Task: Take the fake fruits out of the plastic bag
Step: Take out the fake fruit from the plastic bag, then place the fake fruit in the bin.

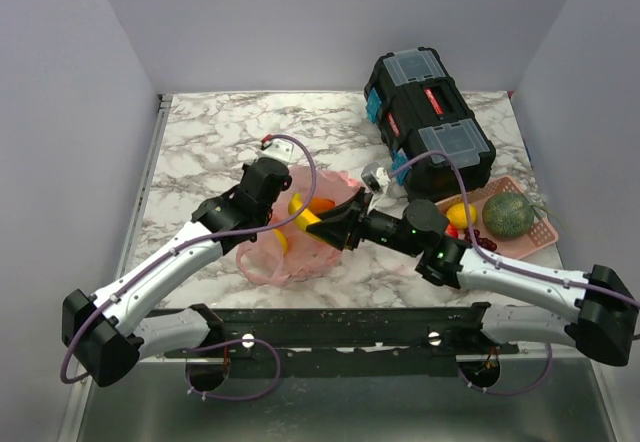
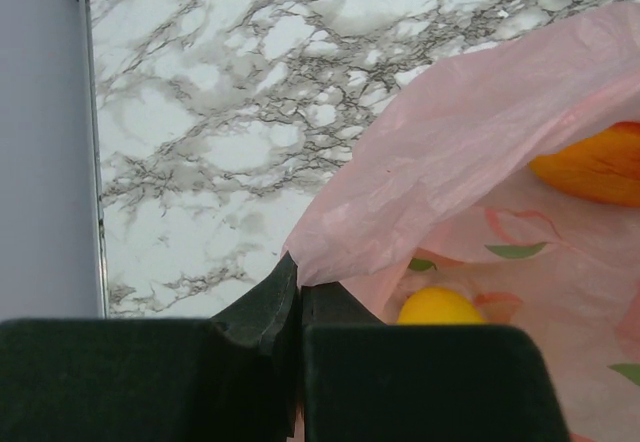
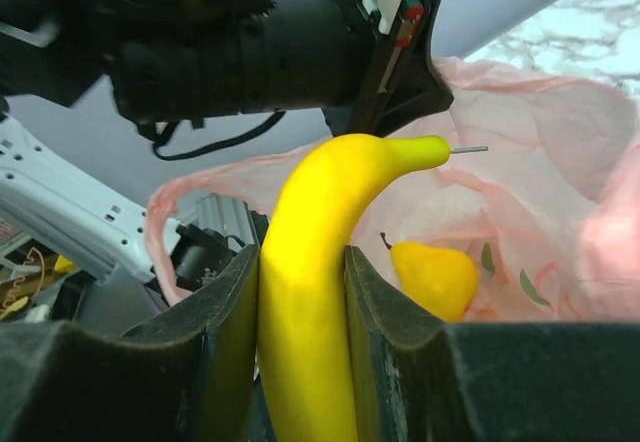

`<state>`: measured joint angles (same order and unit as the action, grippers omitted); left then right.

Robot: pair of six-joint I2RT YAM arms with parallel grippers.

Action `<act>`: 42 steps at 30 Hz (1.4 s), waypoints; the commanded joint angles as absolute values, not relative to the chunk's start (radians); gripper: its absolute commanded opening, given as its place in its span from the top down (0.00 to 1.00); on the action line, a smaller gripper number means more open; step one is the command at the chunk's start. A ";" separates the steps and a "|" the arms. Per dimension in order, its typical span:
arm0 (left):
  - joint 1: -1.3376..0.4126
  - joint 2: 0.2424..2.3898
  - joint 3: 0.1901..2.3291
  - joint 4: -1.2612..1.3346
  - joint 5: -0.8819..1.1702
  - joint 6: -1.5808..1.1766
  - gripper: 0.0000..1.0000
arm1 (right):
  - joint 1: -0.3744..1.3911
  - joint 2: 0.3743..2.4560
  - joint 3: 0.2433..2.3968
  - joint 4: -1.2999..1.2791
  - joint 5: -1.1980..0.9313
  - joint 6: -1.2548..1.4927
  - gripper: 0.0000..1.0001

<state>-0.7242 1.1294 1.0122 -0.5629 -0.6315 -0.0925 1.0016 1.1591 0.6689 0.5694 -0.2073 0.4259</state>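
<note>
Marble-patterned white and grey tabletop [image 1: 210, 132] filled the space between plain lilac-grey walls, with both arms reaching in from the near edge. At its centre lay a thin translucent pink plastic bag [image 1: 300, 252], crumpled, its mouth turned towards the right arm. The left gripper [image 2: 300, 297] had its dark fingers pressed fully together, and a fold of the bag's rim was pinched between their tips and lifted off the table. The right gripper [image 3: 300, 262] stood part-way open, both pads clamped against the sides of a glossy yellow plastic banana [image 3: 320, 232]. The banana rose out from between the fingers, and its curved tip pointed over the bag's open mouth.

Inside the bag a small yellow pear-shaped toy fruit [image 3: 435, 277] with a dark stem rested on the pink film, and an orange toy fruit [image 2: 595, 167] showed further in, partly covered by the upper layer of plastic.

Towards the far right corner sat a black plastic toolbox with teal latches [image 1: 430, 112]. Near it on the right edge was a rigid pink lattice basket [image 1: 535, 237], which held a green netted melon [image 1: 508, 214] and a small yellow round fruit [image 1: 461, 213]
</note>
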 commanded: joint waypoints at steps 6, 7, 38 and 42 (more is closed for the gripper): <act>-0.657 1.072 0.994 -0.500 -0.602 -0.127 1.00 | 1.004 0.833 0.624 0.378 -0.008 0.411 0.99; -0.656 1.074 0.993 -0.500 -0.600 -0.128 1.00 | 1.003 0.797 0.624 0.359 0.027 0.401 0.99; -0.636 1.095 1.020 -0.528 -0.508 -0.146 1.00 | 0.816 0.921 0.729 -0.730 1.070 1.112 0.99; -0.636 1.077 1.008 -0.521 -0.505 -0.146 1.00 | 0.665 0.914 0.651 -0.549 0.921 0.970 0.99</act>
<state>-0.6422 1.0962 0.9966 -0.5186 -0.5293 -0.1360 0.7692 0.9314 0.7044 -0.6304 1.0241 1.0168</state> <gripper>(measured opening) 0.002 0.360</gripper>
